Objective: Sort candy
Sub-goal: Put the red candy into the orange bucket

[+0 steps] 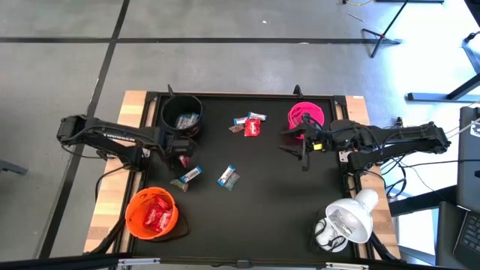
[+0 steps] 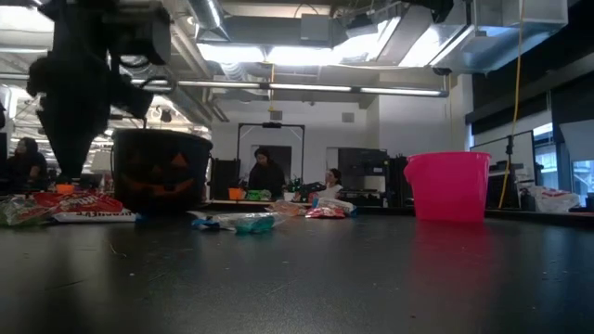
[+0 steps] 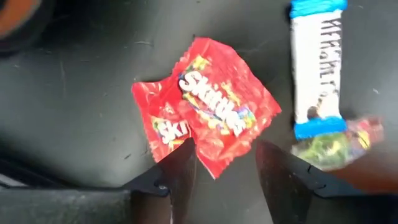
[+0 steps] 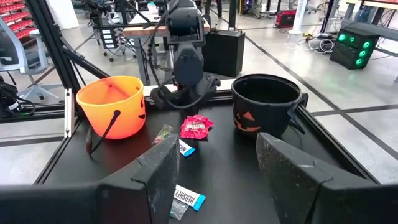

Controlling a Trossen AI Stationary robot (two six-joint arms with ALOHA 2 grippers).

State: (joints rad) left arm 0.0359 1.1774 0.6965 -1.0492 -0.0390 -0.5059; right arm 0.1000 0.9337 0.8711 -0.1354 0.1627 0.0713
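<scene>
We are seeing the left gripper (image 3: 225, 163) hanging just in front of the black bowl (image 1: 181, 114), fingers spread and straddling a red candy (image 3: 205, 112) lying on the table (image 1: 262, 202), not clenched on it. A blue-and-white candy (image 3: 318, 68) is lying beside it. The right gripper (image 1: 303, 154) is waiting released beside the pink bowl (image 1: 306, 115), far across from the black bowl.

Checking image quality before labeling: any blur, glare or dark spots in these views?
Left wrist view: red Skittles packet fairly sharp, blue-and-white wrapper soft, picture edges blurred. Low view: ceiling lights blown out, black bowl and table dark. High view: evenly lit.
</scene>
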